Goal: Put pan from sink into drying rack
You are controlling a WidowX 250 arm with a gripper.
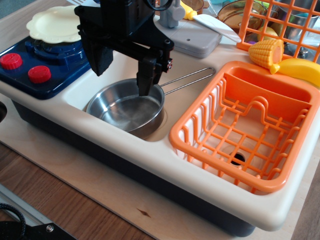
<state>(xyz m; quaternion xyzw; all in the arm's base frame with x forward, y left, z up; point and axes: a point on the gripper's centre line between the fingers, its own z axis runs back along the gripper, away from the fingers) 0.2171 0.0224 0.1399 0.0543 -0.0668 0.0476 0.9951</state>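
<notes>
Gripper (pixel 148 82), black: fingers wide apart over the far rim of the round shiny steel pan (pixel 125 107); it is not pinching the rim. Pan: in the cream plastic sink (pixel 95 80), wire handle toward the low orange grid drying rack (pixel 240 125). Step, judged: reaching for the pan; next, lower the open gripper to it.

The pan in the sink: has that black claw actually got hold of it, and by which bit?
No, it has no hold on the pan yet. The gripper is above the pan by its far rim, near the wire handle, with its fingers open.

Shiny steel pan (pixel 125 107) sits upright in the cream sink (pixel 80 92), beside the orange drying rack (pixel 200 145).
</notes>
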